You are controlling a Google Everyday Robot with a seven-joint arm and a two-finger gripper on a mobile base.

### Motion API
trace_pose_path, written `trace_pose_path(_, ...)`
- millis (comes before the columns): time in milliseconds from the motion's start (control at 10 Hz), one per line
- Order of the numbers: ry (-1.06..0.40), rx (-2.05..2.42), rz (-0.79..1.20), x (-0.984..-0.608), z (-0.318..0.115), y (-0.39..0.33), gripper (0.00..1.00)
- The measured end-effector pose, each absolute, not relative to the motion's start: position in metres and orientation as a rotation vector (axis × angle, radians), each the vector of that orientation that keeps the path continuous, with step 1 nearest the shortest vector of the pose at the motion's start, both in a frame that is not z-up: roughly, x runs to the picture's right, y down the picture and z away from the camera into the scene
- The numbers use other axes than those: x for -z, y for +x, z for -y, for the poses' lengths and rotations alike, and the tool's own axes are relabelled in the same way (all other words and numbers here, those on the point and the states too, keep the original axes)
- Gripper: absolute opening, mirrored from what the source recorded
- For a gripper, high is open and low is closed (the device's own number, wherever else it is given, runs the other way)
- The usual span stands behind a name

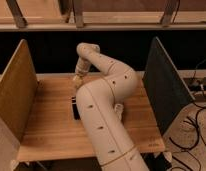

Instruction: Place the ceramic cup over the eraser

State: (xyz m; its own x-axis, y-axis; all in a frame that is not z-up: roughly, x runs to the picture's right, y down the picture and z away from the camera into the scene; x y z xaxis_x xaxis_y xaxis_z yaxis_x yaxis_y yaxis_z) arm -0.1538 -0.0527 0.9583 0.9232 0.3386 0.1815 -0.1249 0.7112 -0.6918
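The black eraser stands on the wooden table, left of centre, with its right side hidden behind my white arm. My gripper hangs down from the wrist over the back of the table, a little behind the eraser and above it. A small cream shape shows at the gripper's tip; I cannot tell whether it is the ceramic cup. No cup shows anywhere else on the table. My arm covers the middle and front of the table.
A tan panel walls the table's left side and a dark grey panel its right. A dark patch lies right of my arm. Cables lie on the floor at right.
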Motion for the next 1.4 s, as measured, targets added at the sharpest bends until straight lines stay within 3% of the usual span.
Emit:
trace_pose_path(200, -0.683, -0.258, 0.320, -0.952, 0.077, -0.158, 0.00)
trace_pose_path(800, -0.507, -0.340, 0.400, -0.895, 0.160, -0.154, 0.00)
trace_pose_path(1100, -0.449, -0.333, 0.432, -0.857, 0.176, -0.157, 0.00)
trace_pose_path(1400, -0.410, -0.342, 0.365, -0.827, 0.165, -0.137, 0.00)
